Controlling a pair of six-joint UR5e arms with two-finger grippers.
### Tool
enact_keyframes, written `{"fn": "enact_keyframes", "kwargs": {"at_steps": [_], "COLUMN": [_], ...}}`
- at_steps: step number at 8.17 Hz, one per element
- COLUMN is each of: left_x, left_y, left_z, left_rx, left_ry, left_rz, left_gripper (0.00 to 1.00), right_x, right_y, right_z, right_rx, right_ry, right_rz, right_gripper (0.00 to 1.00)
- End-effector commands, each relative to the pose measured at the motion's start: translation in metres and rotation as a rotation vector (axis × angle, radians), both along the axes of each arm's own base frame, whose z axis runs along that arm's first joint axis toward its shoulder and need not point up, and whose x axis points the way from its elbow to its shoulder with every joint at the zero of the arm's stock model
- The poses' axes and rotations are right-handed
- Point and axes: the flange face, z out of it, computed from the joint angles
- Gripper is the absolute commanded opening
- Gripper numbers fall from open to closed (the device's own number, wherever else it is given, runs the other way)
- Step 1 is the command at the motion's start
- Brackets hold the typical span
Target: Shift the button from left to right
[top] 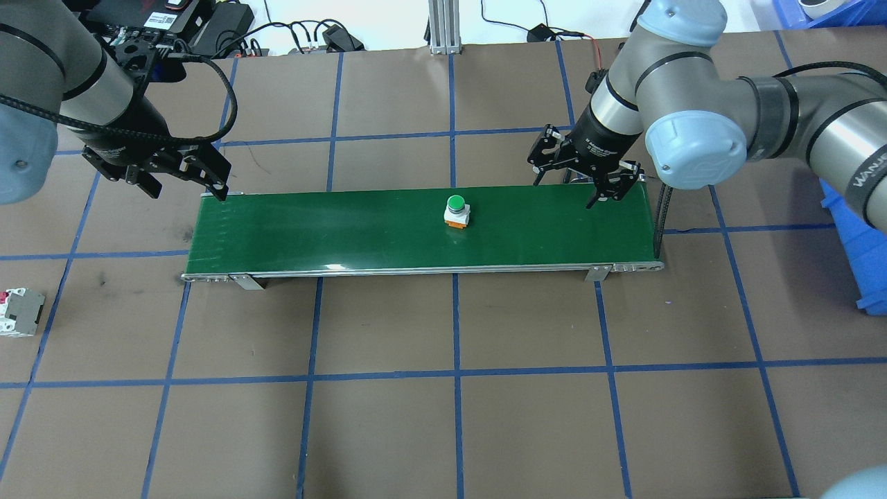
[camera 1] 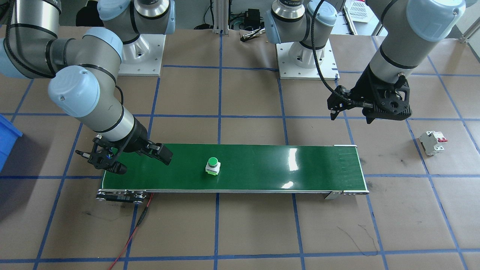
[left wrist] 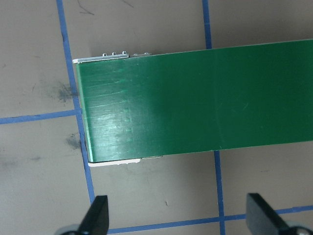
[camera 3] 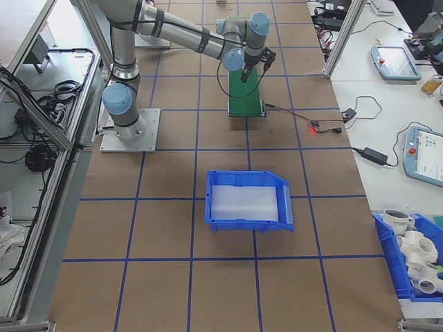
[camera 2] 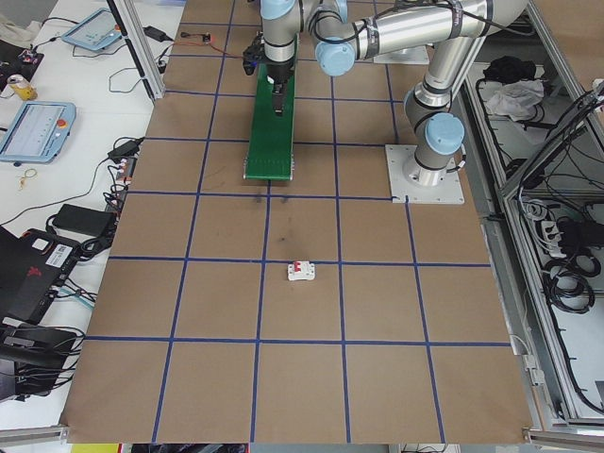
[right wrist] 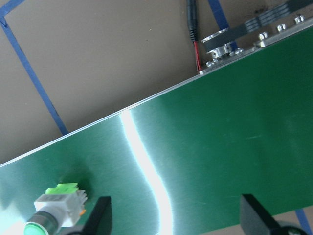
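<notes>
The button (top: 455, 211) stands upright near the middle of the long green belt (top: 346, 229), which runs across the centre of the overhead frame on the brown worktop (top: 443, 388) marked with blue tape lines. Its round green cap faces up above a pale blocky base. In the front-facing frame the button (camera 1: 212, 166) sits a little left of the belt's centre, apart from both arms.

The right pincer (top: 586, 181) hangs over the right end of the belt in the overhead frame, fingers spread wide with nothing between them. In its wrist camera the two dark fingertips (right wrist: 100, 215) appear at the bottom edge, far apart, and the button (right wrist: 55, 208) shows in the lower left corner, beside the left fingertip but not gripped.

The left pincer (top: 181, 181) hovers at the upper left of the overhead frame, just off the belt's left end. It too is spread wide and holds nothing; its wrist camera shows the fingertips (left wrist: 98, 215) at the bottom, well apart, over bare worktop below the end of the belt (left wrist: 195, 103).

A white circuit breaker (top: 19, 313) with red levers lies on the worktop at the left edge of the overhead frame, well away from the belt. A blue bin (camera 3: 248, 200) sits in the centre of the right-side frame.
</notes>
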Motion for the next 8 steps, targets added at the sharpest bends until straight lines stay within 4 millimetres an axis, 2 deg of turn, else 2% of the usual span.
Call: {"fn": "enact_keyframes", "kwargs": {"at_steps": [1,4,6,7,8], "left_x": [0.0,0.0,0.0,0.0,0.0], "left_y": [0.001,0.002,0.001,0.0,0.0], "left_z": [0.001,0.003,0.001,-0.001,-0.005], "left_rx": [-0.001,-0.006,-0.001,0.001,0.01], "left_ry": [-0.001,-0.002,-0.001,0.003,0.007], "left_rz": [0.0,0.0,0.0,0.0,0.0], "left_gripper": [1.0,1.0,1.0,1.0,1.0], "right_x": [0.04,0.047,0.047,0.043,0.037], "right_y": [0.007,0.006,-0.002,-0.005,-0.006], "right_z": [0.005,-0.002,-0.022,-0.036,-0.041], "right_rx": [-0.029,-0.013,0.0,0.012,0.008], "right_ry": [0.001,0.009,0.015,0.063,0.123], "right_rz": [-0.042,-0.077,-0.074,-0.065,-0.024], "right_gripper": [0.93,0.93,0.91,0.8,0.55]}}
